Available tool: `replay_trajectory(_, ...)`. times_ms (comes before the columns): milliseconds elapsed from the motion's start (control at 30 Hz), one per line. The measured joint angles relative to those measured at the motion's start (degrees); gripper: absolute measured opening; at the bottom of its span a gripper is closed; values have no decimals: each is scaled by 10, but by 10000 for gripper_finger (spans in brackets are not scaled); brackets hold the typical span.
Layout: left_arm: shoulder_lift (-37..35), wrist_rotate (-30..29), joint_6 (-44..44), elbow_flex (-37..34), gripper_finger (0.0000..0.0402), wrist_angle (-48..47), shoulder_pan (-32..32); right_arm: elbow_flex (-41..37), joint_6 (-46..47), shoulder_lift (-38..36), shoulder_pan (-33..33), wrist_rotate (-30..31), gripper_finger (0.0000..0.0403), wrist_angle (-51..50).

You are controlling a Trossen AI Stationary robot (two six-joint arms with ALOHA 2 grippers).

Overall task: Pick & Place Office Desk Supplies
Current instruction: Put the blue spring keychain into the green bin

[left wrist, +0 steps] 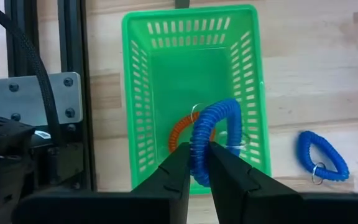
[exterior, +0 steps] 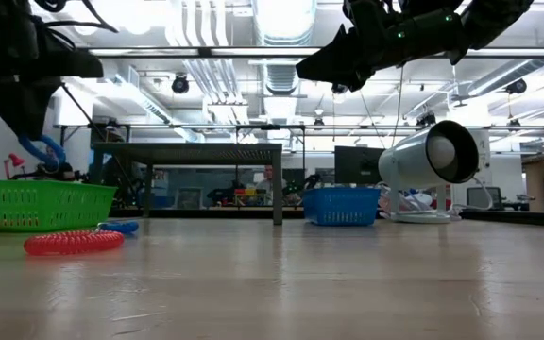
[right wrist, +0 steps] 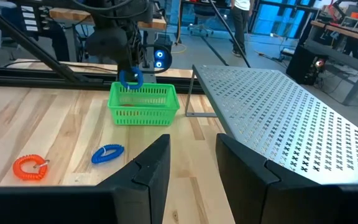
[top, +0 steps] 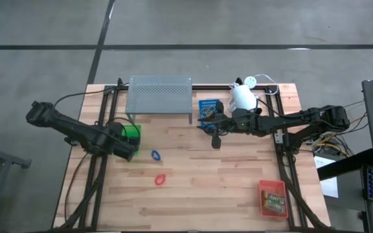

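My left gripper (left wrist: pixel 197 151) hangs over the green tray (top: pixel 131 131) at the table's left, shut on a blue coiled loop (left wrist: pixel 216 124). An orange-red loop (left wrist: pixel 180 132) lies on the tray's floor. A second blue loop (top: pixel 155 155) and a red loop (top: pixel 160 179) lie flat on the wood to the tray's right. My right gripper (right wrist: pixel 193 163) hovers open and holds nothing near the blue tray (top: pixel 208 107), at the back of the table. My left gripper pinches the blue loop's coil (left wrist: pixel 199 163) between its two fingers, which lie across the strand. The fingers (left wrist: pixel 178 163) come from above, pointing steeply down. The loop (exterior: pixel 45 151) hangs below them over the green tray (exterior: pixel 36 203), clear of its rim.
A grey perforated shelf (top: pixel 159 96) stands at the back, with a white lamp (top: pixel 243 97) to its right. A red-orange tray (top: pixel 272 197) with small card boxes sits at the near right. Black frame rails (top: pixel 99 168) run along the table's sides.
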Motion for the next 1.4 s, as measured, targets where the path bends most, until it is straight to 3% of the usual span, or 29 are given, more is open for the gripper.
replay_trajectory(300,0,28,12,-32,53,9,25,0,0,0,0,0,127,0)
replay_trajectory(1000,22,86,260,-121,53,218,194,0,0,0,0,0,127,0)
replay_trajectory(1400,39,120,271,-158,53,263,212,0,0,0,0,0,127,0)
